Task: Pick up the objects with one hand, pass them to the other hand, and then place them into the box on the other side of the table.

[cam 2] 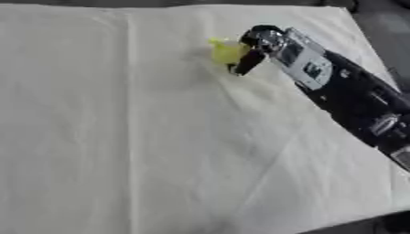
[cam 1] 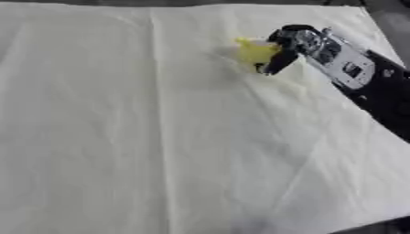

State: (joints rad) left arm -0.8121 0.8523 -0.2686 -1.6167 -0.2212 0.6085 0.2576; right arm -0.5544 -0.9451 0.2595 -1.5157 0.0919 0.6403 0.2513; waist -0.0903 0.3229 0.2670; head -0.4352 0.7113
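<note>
Yellow object (cam 1: pixel 255 52): on the white cloth's (cam 1: pixel 160 137) far part; my right hand (cam 1: pixel 290 45) curls round it to lift.

A matt, cream-white cloth (cam 1: pixel 160 137) covers the desk, its weave soft-looking and marked by long fold creases and shallow wrinkles. The small yellow object (cam 1: pixel 255 51) has a smooth, plastic-like surface with a slight translucent sheen. The black right hand (cam 1: pixel 282 54) looks like hard plastic, its fingers (cam 1: pixel 276 64) dark and faintly glossy where they curl at the yellow object. Behind the right hand, the silver-grey wrist casing (cam 2: pixel 303 58) has a brushed metallic finish.
</note>
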